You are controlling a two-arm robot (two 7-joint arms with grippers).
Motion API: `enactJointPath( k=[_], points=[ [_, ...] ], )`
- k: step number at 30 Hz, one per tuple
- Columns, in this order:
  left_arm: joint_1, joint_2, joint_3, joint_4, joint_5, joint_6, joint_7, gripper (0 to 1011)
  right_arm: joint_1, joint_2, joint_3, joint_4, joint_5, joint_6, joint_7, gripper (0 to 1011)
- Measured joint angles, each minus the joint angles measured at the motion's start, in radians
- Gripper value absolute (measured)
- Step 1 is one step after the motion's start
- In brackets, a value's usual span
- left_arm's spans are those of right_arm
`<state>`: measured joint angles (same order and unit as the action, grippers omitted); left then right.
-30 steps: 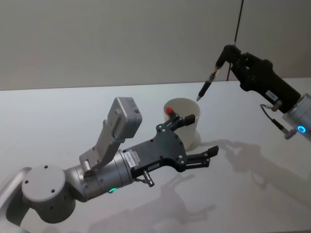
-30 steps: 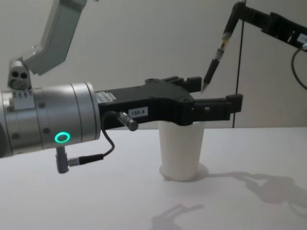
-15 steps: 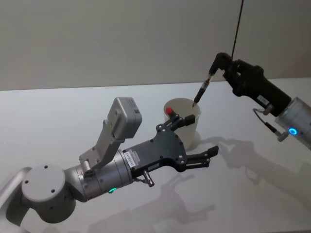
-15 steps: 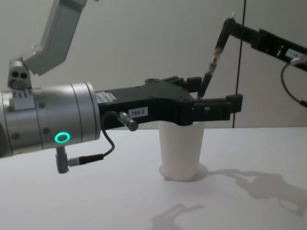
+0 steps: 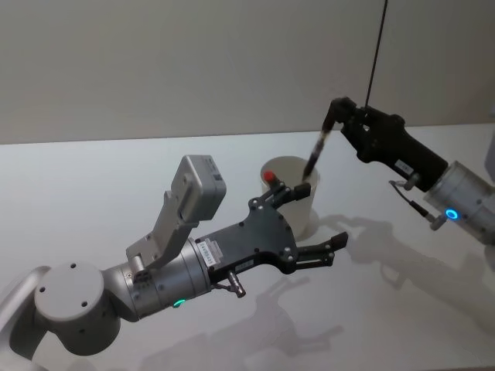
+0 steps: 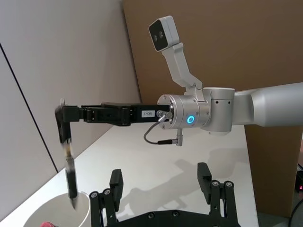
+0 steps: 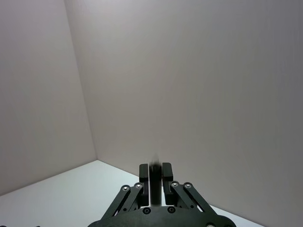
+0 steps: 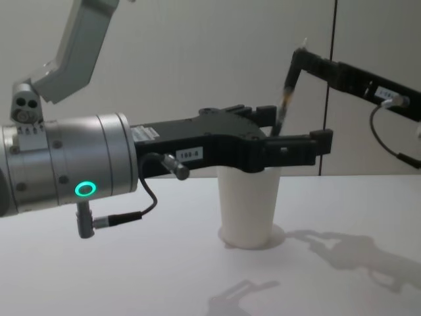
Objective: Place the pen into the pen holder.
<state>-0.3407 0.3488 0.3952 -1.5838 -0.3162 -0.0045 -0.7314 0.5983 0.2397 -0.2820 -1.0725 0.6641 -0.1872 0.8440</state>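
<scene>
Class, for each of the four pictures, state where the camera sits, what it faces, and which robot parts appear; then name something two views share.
Head: high, looking down at the pen holder; both arms.
Chest: low, side-on across the table; left gripper large.
Left wrist: faces the right gripper lowering the pen.
Right wrist: faces the wall; own fingers.
Shared: head and chest both show the pen holder.
</scene>
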Motion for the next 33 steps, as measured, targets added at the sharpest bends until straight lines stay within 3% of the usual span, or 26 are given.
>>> enactJointPath(
  k=[2,14,18,20,29,33],
  points=[
    [0.0,0.0,0.0,0.0,0.0,0.0,0.0,1000,0.004,-0.003,-0.003,0.01,-0.003,-0.003,0.001,166],
    [0.0,0.0,0.0,0.0,0.0,0.0,0.0,1000,0.013,-0.015,-0.017,0.042,-0.004,-0.021,0.003,565],
    [0.0,0.0,0.0,0.0,0.0,0.0,0.0,1000,0.008,-0.015,-0.02,0.042,-0.001,-0.026,0.002,657],
    [0.0,0.0,0.0,0.0,0.0,0.0,0.0,1000,0.003,-0.013,-0.021,0.039,0.0,-0.027,0.0,768],
    [0.0,0.0,0.0,0.0,0.0,0.0,0.0,1000,-0.021,-0.001,-0.022,0.007,0.001,-0.029,-0.013,986],
    [0.0,0.0,0.0,0.0,0.0,0.0,0.0,1000,-0.037,0.008,-0.02,-0.019,0.0,-0.026,-0.024,1001]
  ],
)
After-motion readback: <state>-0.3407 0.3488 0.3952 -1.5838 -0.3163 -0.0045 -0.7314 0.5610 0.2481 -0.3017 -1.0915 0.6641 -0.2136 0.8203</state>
